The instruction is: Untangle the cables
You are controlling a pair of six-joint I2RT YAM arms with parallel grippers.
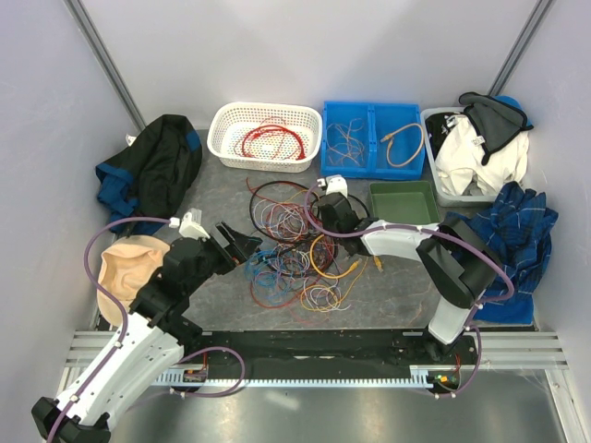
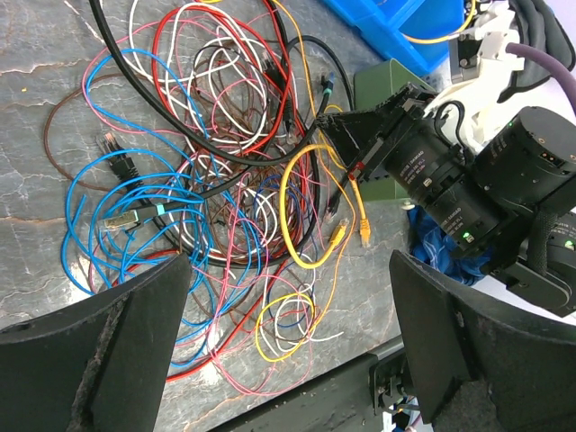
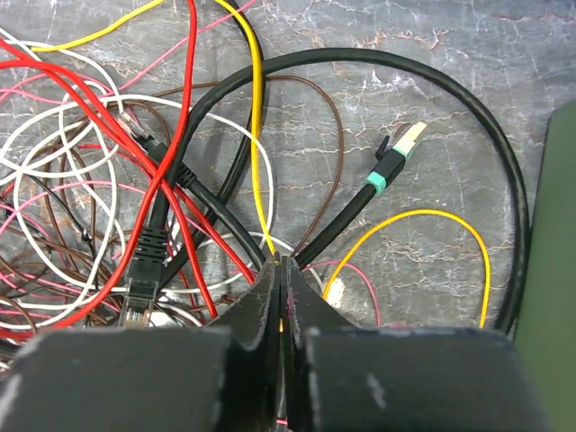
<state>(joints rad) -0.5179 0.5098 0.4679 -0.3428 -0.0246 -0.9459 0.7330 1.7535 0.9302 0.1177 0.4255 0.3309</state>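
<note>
The cables (image 1: 291,249) lie in a loose tangle of red, blue, white, pink, brown, yellow and black wires on the grey tabletop. My right gripper (image 3: 281,265) is down at the tangle's right side, shut on a thin yellow cable (image 3: 256,135) that runs up from between its jaws. A thick black cable with a teal-banded plug (image 3: 382,175) loops just beyond it. My left gripper (image 2: 288,270) hovers wide open beside the left edge of the cables (image 2: 207,180), holding nothing. The left wrist view also shows the right gripper (image 2: 328,126) among the wires.
At the back stand a white basket (image 1: 222,125) holding a red cable, a blue bin (image 1: 369,103) with more wires, and a green tray (image 1: 404,205). Dark clothing (image 1: 152,166) lies at the left. White and plaid cloth (image 1: 522,231) lies at the right.
</note>
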